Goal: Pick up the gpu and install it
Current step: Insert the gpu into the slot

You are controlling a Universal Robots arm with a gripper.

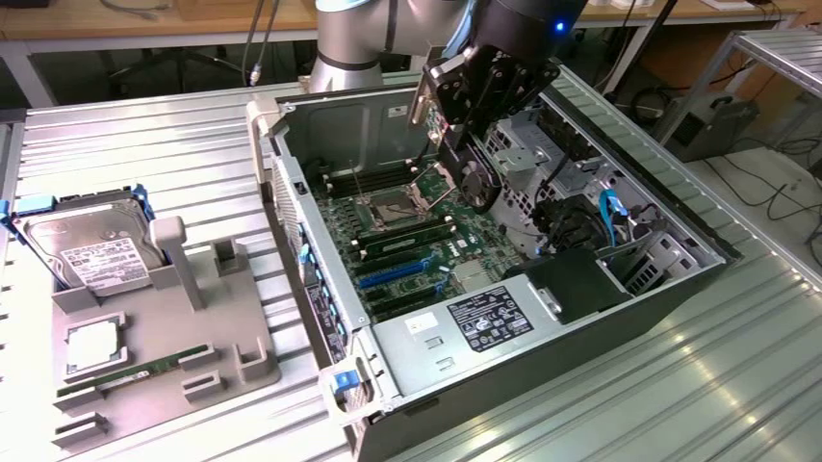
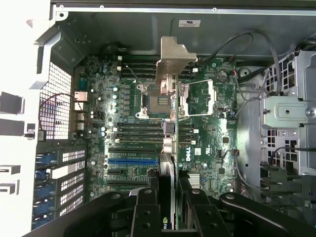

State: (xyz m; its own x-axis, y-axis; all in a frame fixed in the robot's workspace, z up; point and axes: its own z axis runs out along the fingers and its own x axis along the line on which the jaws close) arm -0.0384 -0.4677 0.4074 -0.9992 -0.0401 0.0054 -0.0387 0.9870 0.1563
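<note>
While the end effector [image 1: 465, 123] is clamped on the gpu [image 1: 473, 173], the card hangs edge-down inside the open computer case [image 1: 700, 252], above the motherboard [image 1: 398, 252] and not seated in any slot. In the wrist view the end effector [image 2: 169, 197] pinches the gpu [image 2: 171, 148] from both sides, its silver bracket [image 2: 175, 59] pointing away over the processor socket [image 2: 150, 96], with the blue slot [image 2: 133, 160] just beside the card's edge. The case also holds a black box [image 1: 578, 284] and a labelled silver cover [image 1: 495, 322]. On the table [image 1: 141, 144], at the exterior view's left, a grey holder [image 1: 225, 332] carries a tilted hard drive [image 1: 90, 252], a square chip [image 1: 92, 345] in a recess, and a green memory stick [image 1: 135, 371] in a groove.
</note>
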